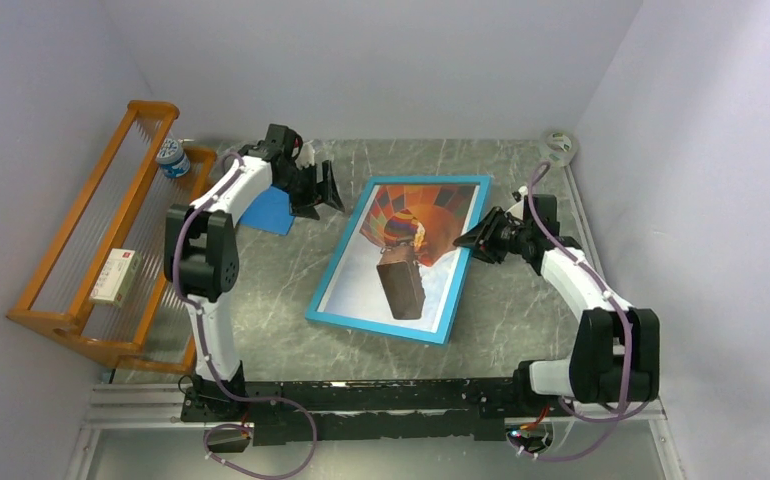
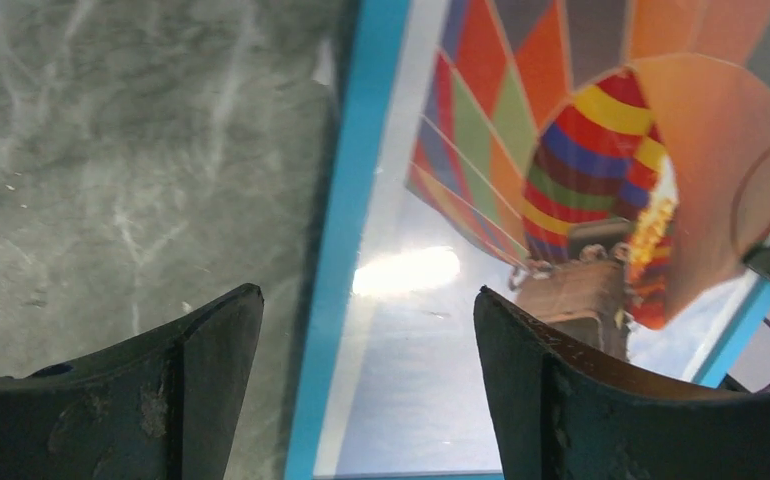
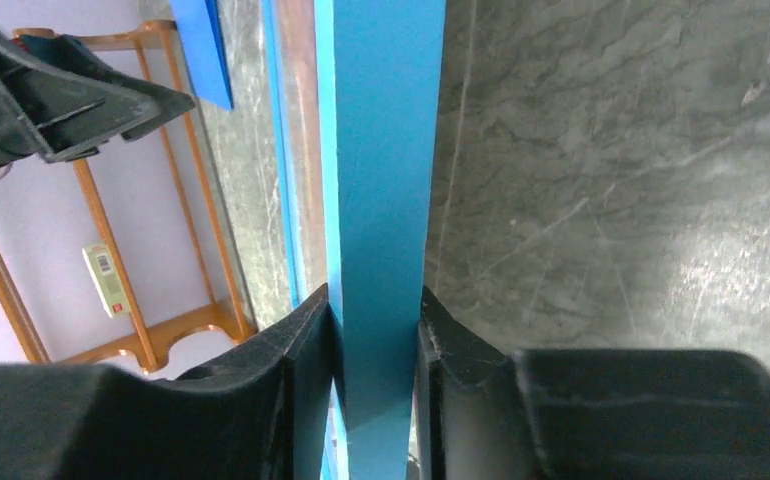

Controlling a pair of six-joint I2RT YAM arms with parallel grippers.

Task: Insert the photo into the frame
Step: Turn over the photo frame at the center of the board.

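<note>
My right gripper [image 3: 376, 310], raised, clamps the frame [image 3: 381, 150] by its turquoise edge; my left gripper [image 2: 369, 310] hangs spread wide near the balloon photo [image 2: 561, 130] inside.

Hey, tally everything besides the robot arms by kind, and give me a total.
Turquoise picture frame: 1
Balloon photo: 1
Blue pad: 1
Orange wooden rack: 1
Small white box: 1
Blue-and-white container: 1
Grey-white roll: 1
Total: 7
</note>
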